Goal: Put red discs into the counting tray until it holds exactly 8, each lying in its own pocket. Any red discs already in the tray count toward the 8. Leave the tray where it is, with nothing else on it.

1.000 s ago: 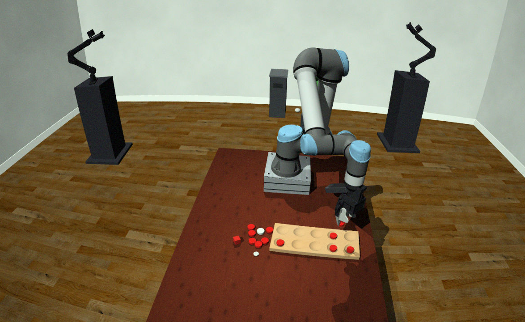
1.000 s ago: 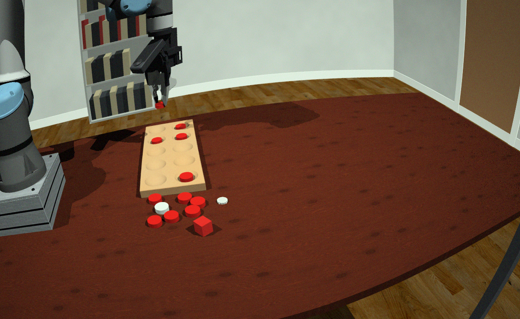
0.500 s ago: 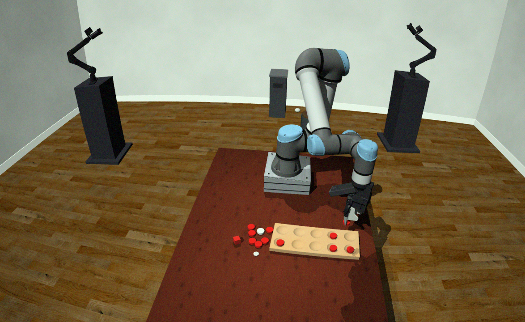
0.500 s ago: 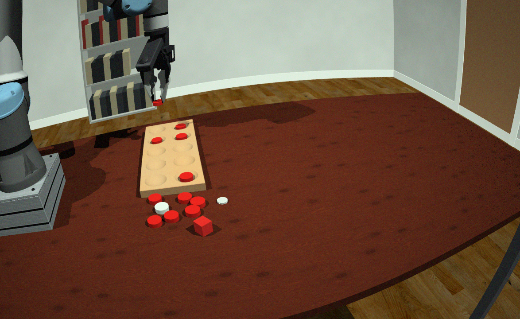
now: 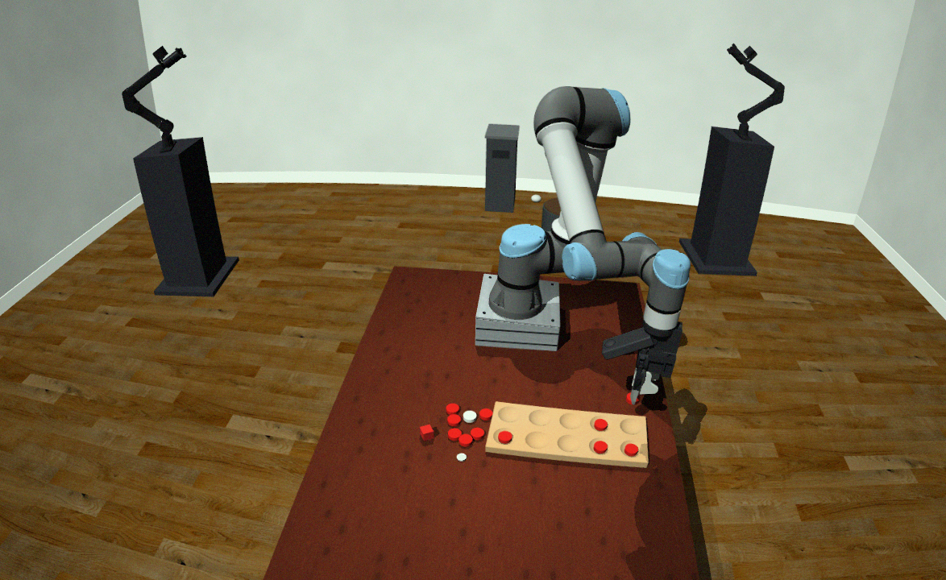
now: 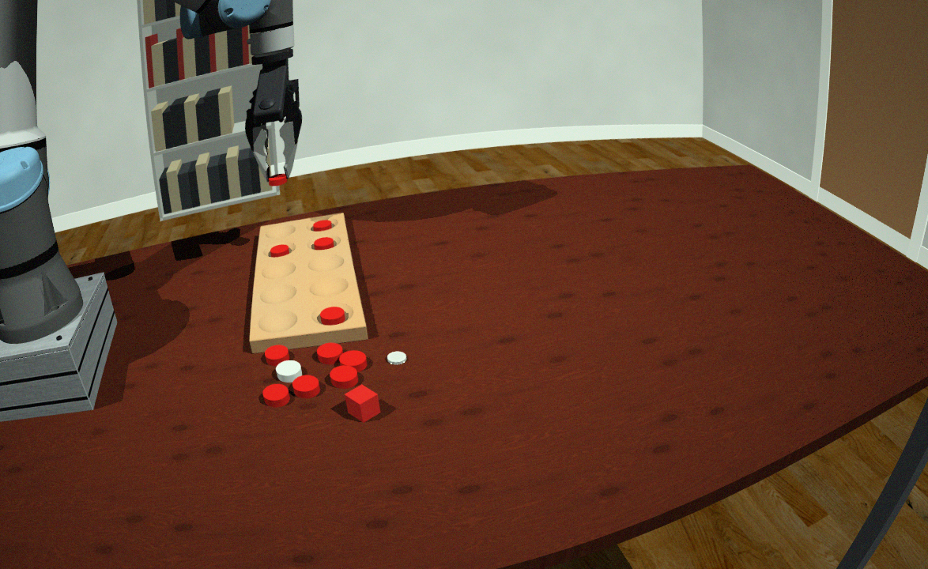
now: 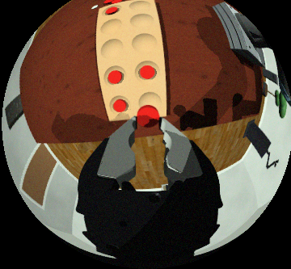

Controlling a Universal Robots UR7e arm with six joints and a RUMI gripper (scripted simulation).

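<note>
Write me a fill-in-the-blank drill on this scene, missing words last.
The counting tray has ____ red discs in its pockets.
Its pockets without a disc number ____.
The end effector grips a disc coloured ____.
Near the loose discs sits a square-faced red ____.

Missing words: four; six; red; cube.

The gripper points downward, its fingers closed partway
</note>
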